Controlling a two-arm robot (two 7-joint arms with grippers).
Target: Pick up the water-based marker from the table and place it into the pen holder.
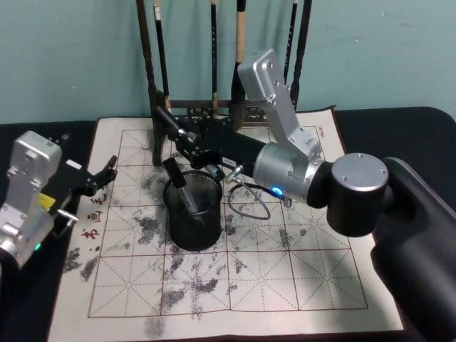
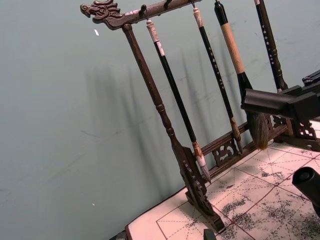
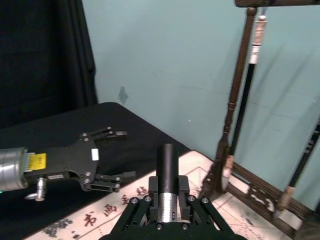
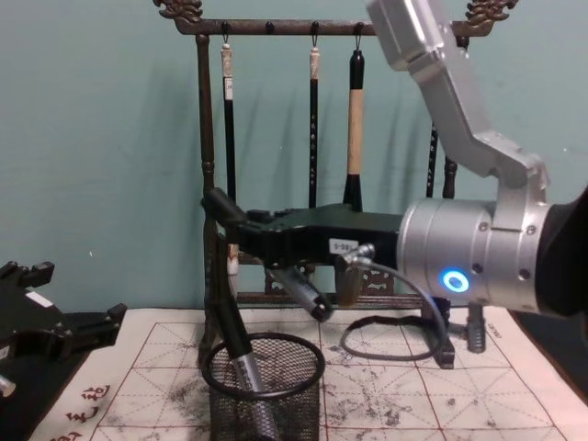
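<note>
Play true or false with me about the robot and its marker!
1. The marker's lower end is inside the holder. True.
2. The left hand grips the marker. False: the right hand grips it; the left hand is open and empty at the mat's left edge.
3. Brushes hang on the rack behind the holder. True.
4. The holder lies tipped over. False: it stands upright on the mat.
</note>
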